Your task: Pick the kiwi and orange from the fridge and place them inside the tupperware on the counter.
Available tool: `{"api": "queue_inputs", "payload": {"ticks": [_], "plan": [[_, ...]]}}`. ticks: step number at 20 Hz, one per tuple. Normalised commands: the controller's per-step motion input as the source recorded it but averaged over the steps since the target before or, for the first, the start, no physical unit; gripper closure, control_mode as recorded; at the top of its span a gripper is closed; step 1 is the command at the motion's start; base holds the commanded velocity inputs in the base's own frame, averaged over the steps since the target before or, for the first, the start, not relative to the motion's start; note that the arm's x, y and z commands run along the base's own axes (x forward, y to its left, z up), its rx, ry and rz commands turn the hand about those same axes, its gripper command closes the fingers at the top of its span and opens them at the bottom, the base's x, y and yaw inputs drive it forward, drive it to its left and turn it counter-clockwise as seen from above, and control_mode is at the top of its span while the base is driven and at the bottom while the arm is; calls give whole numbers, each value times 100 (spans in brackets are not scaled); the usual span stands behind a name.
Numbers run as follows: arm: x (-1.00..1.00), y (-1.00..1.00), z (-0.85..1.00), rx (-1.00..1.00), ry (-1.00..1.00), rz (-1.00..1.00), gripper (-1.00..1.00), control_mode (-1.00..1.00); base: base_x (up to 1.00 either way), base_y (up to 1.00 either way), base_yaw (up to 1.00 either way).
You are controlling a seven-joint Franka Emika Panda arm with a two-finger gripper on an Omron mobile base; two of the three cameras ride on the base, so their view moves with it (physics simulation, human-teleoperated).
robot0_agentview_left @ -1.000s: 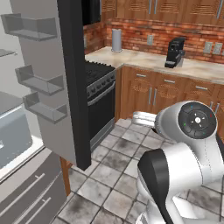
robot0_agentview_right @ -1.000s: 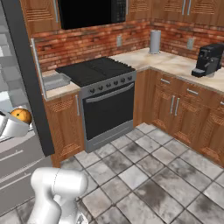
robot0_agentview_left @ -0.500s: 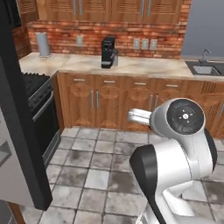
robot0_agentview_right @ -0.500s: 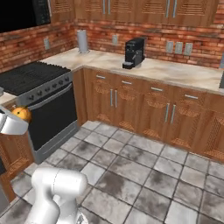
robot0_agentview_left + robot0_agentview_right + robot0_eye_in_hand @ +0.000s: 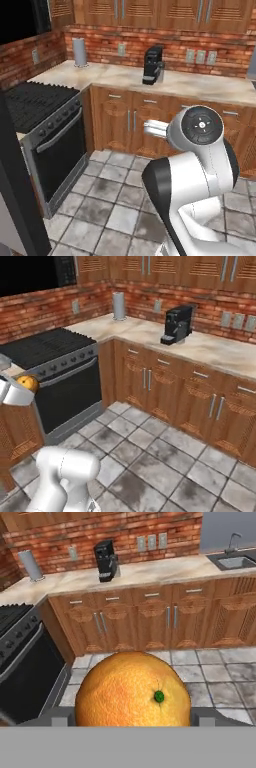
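1. We are seeing even, soft, rendered light across all three views, with no one lamp standing out.
2. We are noticing a pale sheen brightening the counter (image 5: pixel 200 348), while the stove (image 5: pixel 35 107) top is staying dark and flat.
3. We are finding the base views coarse and blocky, with soft edges on the cabinets (image 5: pixel 170 391).
4. We are seeing the orange (image 5: pixel 133 689) evenly lit, its peel texture sharp and its lower rim shading darker.
5. We are seeing only faint shadows on the floor tiles (image 5: pixel 150 456).
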Motion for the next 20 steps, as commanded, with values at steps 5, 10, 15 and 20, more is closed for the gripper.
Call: {"api": "queue_inputs", "payload": {"ticks": [5,10,15,20], "plan": [[0,0,0,0,0,0,100,100,41,-48,96],[0,0,0,0,0,0,100,100,49,-45,100],[0,0,0,0,0,0,100,100,51,-63,98],[0,0,0,0,0,0,100,100,64,-80,75]]}}
